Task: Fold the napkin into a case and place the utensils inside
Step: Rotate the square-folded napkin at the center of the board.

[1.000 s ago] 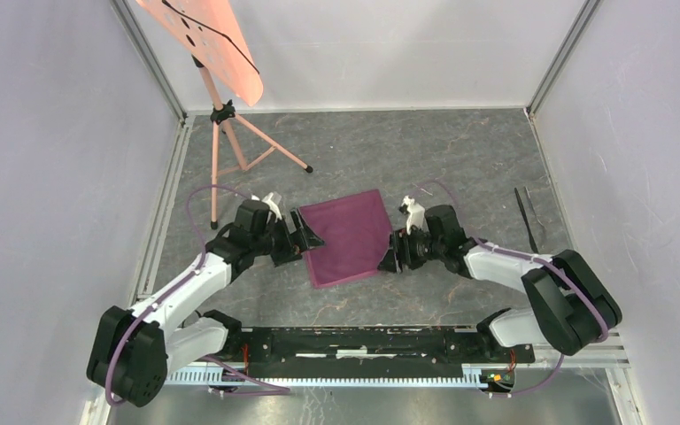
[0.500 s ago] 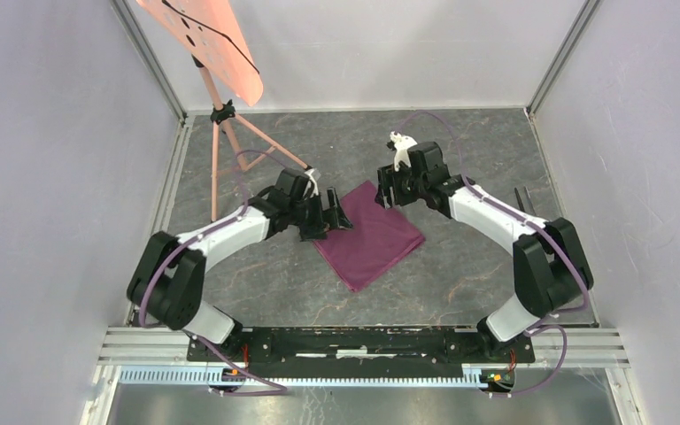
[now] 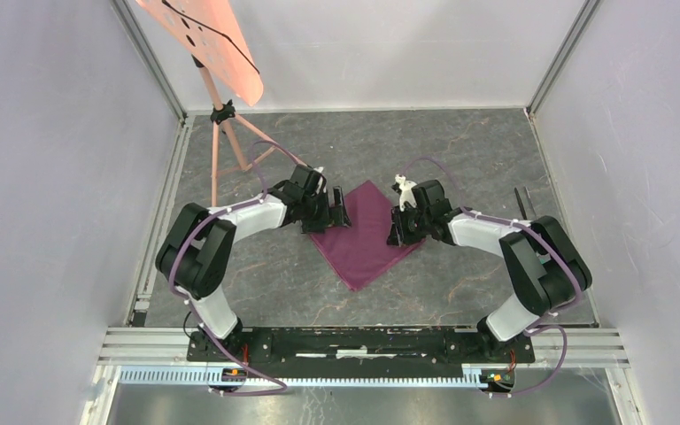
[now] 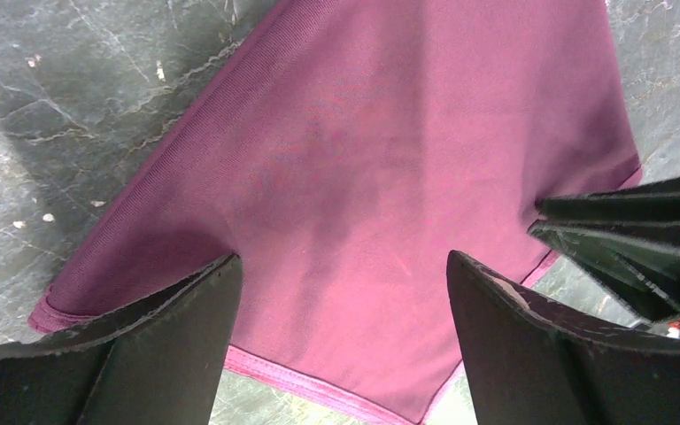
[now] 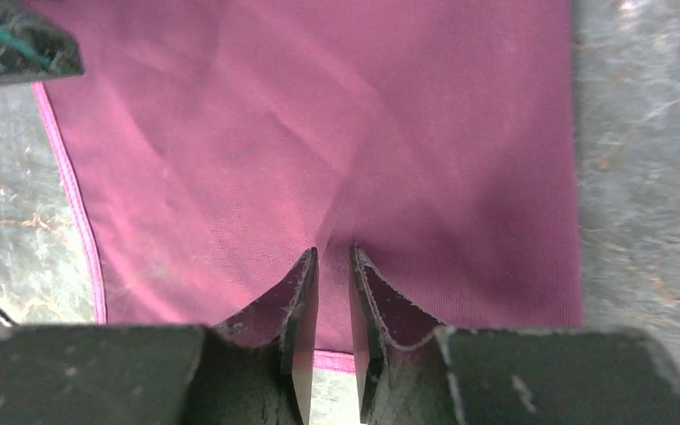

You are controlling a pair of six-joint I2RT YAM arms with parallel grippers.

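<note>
The plum-maroon napkin (image 3: 367, 237) lies flat on the table as a diamond, not folded into a case. My left gripper (image 3: 340, 218) is at its left corner, open, with both fingers resting astride the hemmed cloth (image 4: 390, 133) and nothing pinched between them (image 4: 343, 259). My right gripper (image 3: 397, 232) is at the napkin's right edge. Its jaws (image 5: 329, 250) stand almost together, with the cloth (image 5: 319, 115) puckered up between the tips. A dark slim utensil (image 3: 520, 197) lies at the far right, partly hidden behind the right arm.
A pink tripod stand (image 3: 223, 133) with an orange panel stands at the back left. White walls enclose the grey stone-patterned table (image 3: 425, 292) on three sides. A metal rail (image 3: 363, 341) carries the arm bases at the near edge.
The napkin has been turned from a rectangle into a diamond. My right gripper came from the far corner to the right edge and closed on the cloth. The left gripper moved farther back and down.
</note>
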